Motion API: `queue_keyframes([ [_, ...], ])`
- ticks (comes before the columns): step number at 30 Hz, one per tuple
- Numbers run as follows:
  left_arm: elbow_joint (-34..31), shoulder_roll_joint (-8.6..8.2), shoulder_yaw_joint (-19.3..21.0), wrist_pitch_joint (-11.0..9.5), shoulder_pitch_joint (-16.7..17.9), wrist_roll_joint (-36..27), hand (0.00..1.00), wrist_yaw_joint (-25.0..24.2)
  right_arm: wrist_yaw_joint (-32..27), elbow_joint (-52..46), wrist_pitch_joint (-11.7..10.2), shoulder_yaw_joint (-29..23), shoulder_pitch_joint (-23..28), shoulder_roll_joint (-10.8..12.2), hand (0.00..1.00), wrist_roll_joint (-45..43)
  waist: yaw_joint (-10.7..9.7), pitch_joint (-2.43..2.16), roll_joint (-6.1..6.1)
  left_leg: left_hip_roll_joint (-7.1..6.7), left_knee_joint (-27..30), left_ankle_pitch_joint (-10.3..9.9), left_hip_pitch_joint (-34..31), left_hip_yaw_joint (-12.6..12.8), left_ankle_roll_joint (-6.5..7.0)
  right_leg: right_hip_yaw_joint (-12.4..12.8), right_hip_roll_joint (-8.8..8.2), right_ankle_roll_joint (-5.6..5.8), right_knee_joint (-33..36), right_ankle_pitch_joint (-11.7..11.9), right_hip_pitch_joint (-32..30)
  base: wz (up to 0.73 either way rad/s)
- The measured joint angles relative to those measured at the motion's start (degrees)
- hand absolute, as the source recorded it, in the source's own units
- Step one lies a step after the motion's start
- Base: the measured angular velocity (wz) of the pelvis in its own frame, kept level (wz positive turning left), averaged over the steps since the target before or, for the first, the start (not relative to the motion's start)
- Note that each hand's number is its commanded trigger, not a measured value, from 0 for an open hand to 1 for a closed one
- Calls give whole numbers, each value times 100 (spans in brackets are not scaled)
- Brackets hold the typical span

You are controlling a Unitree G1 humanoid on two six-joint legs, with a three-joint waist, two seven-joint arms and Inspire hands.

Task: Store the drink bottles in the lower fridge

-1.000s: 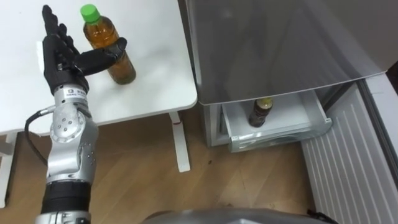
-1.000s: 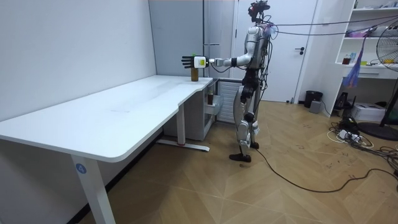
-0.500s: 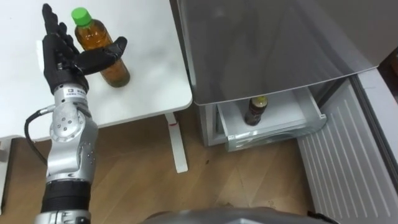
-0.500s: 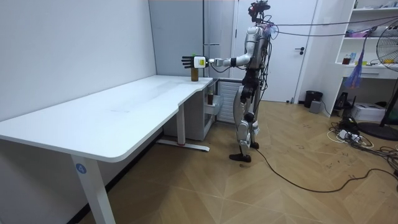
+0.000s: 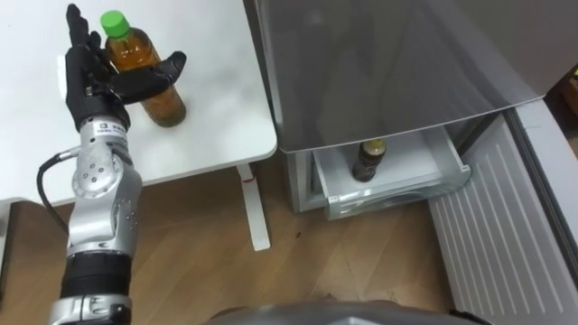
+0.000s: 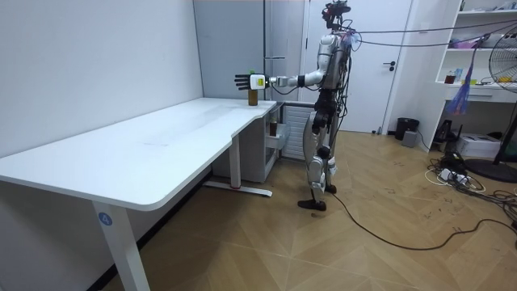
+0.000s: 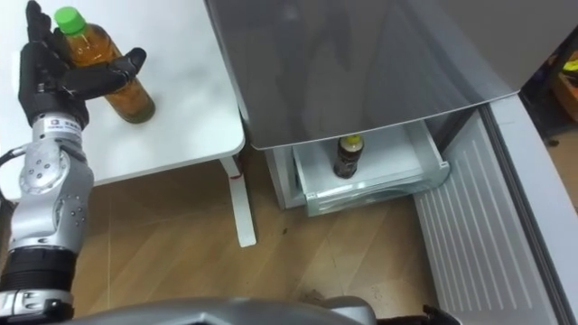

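Observation:
A tea bottle (image 5: 161,101) with a green cap (image 5: 113,20) stands upright near the right edge of the white table (image 5: 212,117). My left hand (image 5: 90,77) is open right beside it on its left. The fingers point straight up beside the bottle and the thumb (image 5: 158,72) lies across its front. In the room view that hand (image 6: 242,80) is stretched out over the table's far corner, by the bottle (image 6: 252,98). A small dark bottle (image 5: 366,161) with a gold cap stands upright in the open lower fridge drawer (image 5: 397,194).
The grey fridge (image 5: 388,63) stands directly right of the table, its top above the open drawer. A white ribbed door panel (image 5: 506,226) stands open at the lower right. Wooden floor (image 5: 208,271) lies below the table edge, and a white table leg (image 5: 256,212) stands there.
The whole picture has shifted a little to the left. My left hand has drawn slightly closer to the tea bottle, which still stands on the table.

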Motion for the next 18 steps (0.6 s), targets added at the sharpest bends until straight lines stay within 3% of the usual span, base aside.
queue_keyframes([
  [7, 1, 1, 0, 20, 0, -193, 0, -7, -35, 0, 5, -1, 1, -1, 0, -78, -7, -14, 33, 4, 32, -16, 2, -1, 2, -6, 2, -5, 9, 3, 21, 0],
  [8, 1, 2, 0, 24, 0, -211, 13, -7, -36, 1, 5, -2, 1, -1, 0, -80, -8, -12, 37, 4, 32, -16, 6, -1, 2, -5, 2, -5, 12, 3, 24, 0],
  [9, 2, 3, 4, 28, 0, -215, 35, -7, -35, 1, 5, -8, 1, -1, 0, -80, -8, -12, 37, 5, 32, -16, 8, -1, 2, -4, 3, -5, 15, 3, 24, 0],
  [10, 3, 6, 12, 47, 0, -217, 67, -7, -34, 1, 7, -43, 1, -1, 0, -79, -10, -11, 38, 6, 32, -16, 14, -1, 2, -2, 3, -5, 18, 3, 26, 0],
  [11, 4, 10, 21, 68, 0, -214, 67, -7, -37, 1, 9, -48, 2, -2, 0, -74, -11, -11, 37, 8, 29, -16, 16, -1, 1, 7, 7, -5, 22, 3, 26, 0],
  [12, 4, 13, 26, 84, 0, -214, 100, -7, -37, 1, 9, -47, 3, -1, 0, -73, -11, -10, 36, 10, 29, -16, 16, -1, 1, 9, 8, -5, 23, 3, 26, 0],
  [18, 8, 78, 55, 137, 0, -217, 100, -6, -41, 1, 87, -45, 10, -1, 0, -75, -11, -3, 30, 26, 31, -22, 16, -2, -8, 18, 26, -7, 26, 4, 21, 0],
])
